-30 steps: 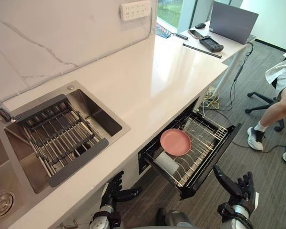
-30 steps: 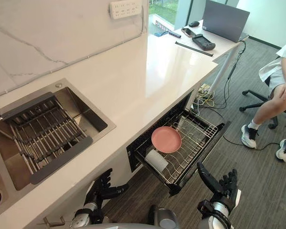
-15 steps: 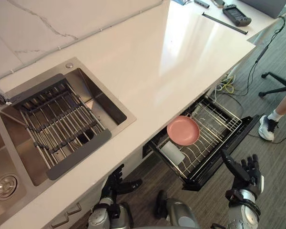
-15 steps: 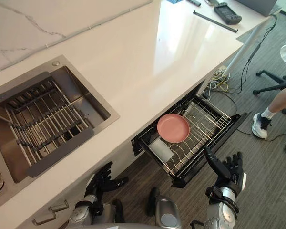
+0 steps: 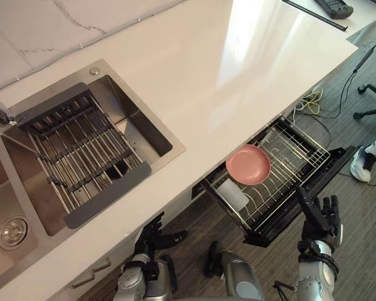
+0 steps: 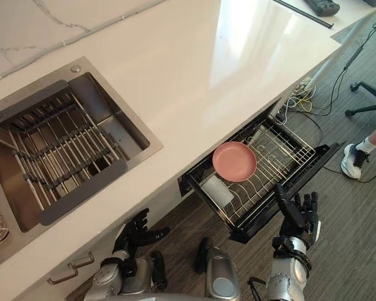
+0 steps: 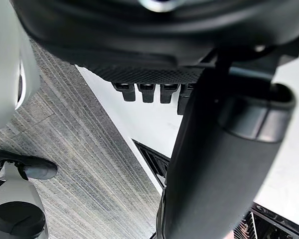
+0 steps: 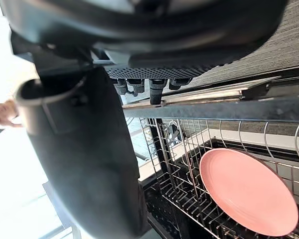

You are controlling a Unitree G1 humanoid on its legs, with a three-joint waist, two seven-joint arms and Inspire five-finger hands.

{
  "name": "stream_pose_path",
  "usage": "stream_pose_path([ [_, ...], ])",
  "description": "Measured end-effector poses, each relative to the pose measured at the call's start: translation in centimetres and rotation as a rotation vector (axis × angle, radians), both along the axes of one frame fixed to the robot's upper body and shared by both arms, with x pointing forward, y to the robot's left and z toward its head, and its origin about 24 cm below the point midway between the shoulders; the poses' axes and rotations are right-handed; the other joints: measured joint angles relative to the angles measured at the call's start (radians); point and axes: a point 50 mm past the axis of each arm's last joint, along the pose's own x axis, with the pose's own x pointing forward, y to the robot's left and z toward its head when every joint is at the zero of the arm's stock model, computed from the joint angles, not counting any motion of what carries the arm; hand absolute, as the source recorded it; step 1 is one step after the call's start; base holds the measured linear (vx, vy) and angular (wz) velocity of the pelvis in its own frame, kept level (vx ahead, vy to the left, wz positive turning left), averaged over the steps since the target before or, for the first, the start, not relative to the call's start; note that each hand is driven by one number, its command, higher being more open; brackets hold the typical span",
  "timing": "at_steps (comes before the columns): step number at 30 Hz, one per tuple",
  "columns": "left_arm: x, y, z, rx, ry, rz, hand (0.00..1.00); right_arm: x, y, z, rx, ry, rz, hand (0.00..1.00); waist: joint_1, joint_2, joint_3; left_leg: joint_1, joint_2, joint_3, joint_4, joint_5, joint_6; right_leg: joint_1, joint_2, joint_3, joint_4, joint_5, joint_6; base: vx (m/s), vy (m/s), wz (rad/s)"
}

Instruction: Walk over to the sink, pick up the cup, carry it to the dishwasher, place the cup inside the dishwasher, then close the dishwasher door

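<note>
The dishwasher drawer (image 5: pixel 304 199) stands pulled out from under the counter. A white cup (image 5: pixel 232 195) lies on its side in the wire rack (image 6: pixel 271 155), just beside a pink plate (image 5: pixel 249 164). My right hand (image 5: pixel 320 217) hangs open just off the drawer's front corner, holding nothing. From its wrist view the pink plate (image 8: pixel 246 191) and the drawer's front edge (image 8: pixel 214 107) lie past the fingers. My left hand (image 5: pixel 153 238) is open and low in front of the cabinet below the sink (image 5: pixel 151 137).
A dark slatted drying rack (image 5: pixel 81 155) lies across the sink, with a second basin and drain (image 5: pixel 12 232) beside it. Cables (image 5: pixel 312 102), a chair base (image 5: pixel 371 113) and a person's shoe (image 5: pixel 365 164) are on the floor to the right.
The whole picture has shifted as the camera moved, looking more steeply down. Both hands stay open and low. The cup and plate rest unmoved in the rack.
</note>
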Motion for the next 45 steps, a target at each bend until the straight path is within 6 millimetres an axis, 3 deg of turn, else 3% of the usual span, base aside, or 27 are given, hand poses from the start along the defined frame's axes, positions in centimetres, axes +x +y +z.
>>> stream_pose_path([
  [11,0.4,-0.6,0.2,-0.003,-0.01,-0.023,1.0,1.3,0.3,1.9,-0.004,-0.146,0.013,1.0,0.01,0.027,0.017,-0.023,-0.002,-0.008,0.001,0.005,0.002,-0.022,-0.006,-0.009,0.011,-0.002,-0.003,0.0,-0.002,0.01],
  [17,0.4,-1.0,0.2,-0.036,-0.016,-0.001,1.0,2.6,1.4,3.2,0.003,-0.205,0.078,1.0,0.017,0.04,0.022,-0.011,-0.024,-0.025,-0.04,0.037,0.003,-0.019,-0.027,-0.028,0.021,-0.003,-0.005,-0.01,-0.008,0.11],
  [25,0.6,-1.2,0.4,-0.049,-0.033,0.009,1.0,7.1,5.5,5.7,0.023,-0.317,0.259,1.0,0.041,0.043,0.02,-0.005,-0.035,-0.088,-0.081,0.085,-0.002,0.016,-0.038,-0.095,0.002,-0.004,-0.015,-0.06,-0.039,0.24],
  [29,0.7,-1.2,0.6,-0.058,-0.045,0.016,1.0,10.8,9.1,9.4,0.007,-0.461,0.422,1.0,0.057,0.048,0.018,-0.024,-0.039,-0.127,-0.099,0.114,-0.005,0.017,-0.042,-0.135,-0.009,-0.001,-0.022,-0.05,-0.039,0.28],
  [36,0.6,-0.7,0.5,-0.074,-0.055,0.049,1.0,10.9,8.4,9.3,0.014,-0.462,0.376,1.0,0.058,0.052,0.017,-0.05,-0.038,-0.163,-0.11,0.138,-0.01,0.021,-0.034,-0.174,-0.038,0.013,-0.037,-0.03,-0.013,0.14],
  [45,-0.1,0.3,0.0,-0.048,-0.036,0.079,1.0,11.8,8.0,8.8,-0.048,-0.374,0.397,1.0,0.059,0.058,0.007,-0.007,-0.024,-0.182,-0.186,0.188,-0.022,0.092,0.026,-0.194,-0.177,0.079,-0.046,-0.04,-0.025,0.02],
])
